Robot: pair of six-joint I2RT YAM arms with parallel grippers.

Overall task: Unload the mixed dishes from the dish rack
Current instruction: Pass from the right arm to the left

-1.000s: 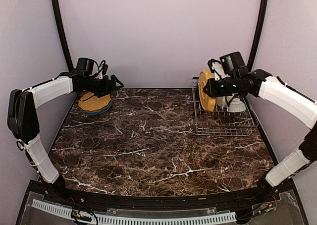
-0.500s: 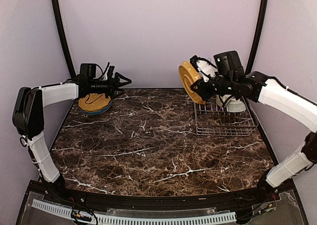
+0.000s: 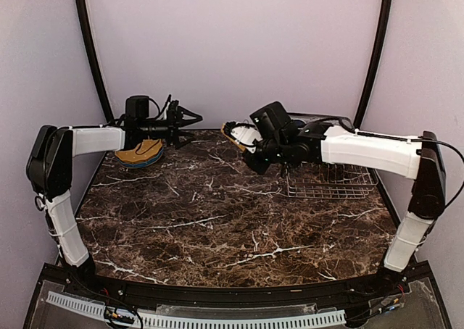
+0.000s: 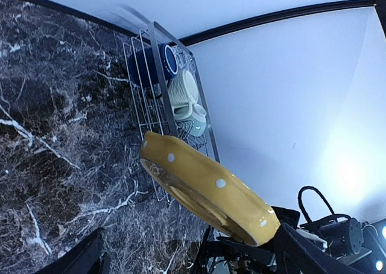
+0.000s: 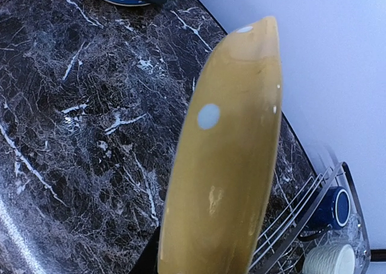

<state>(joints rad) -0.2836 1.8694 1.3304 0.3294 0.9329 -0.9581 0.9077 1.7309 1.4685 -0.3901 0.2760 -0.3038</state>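
My right gripper is shut on a yellow white-dotted plate and holds it on edge above the table's back middle, left of the wire dish rack. My left gripper is open and empty, level with that plate and a short way to its left. In the rack lie a navy mug, a cream mug and a pale greenish bowl. A yellow plate rests on a blue plate at the back left. I cannot make out the glass tumbler.
The purple back wall stands close behind both grippers. Black frame posts rise at the back corners. The dark marble table stretches toward the front edge.
My right gripper lifted the yellow plate out of the rack and carried it left to the back middle. My left gripper moved right, away from the plate stack, toward it.
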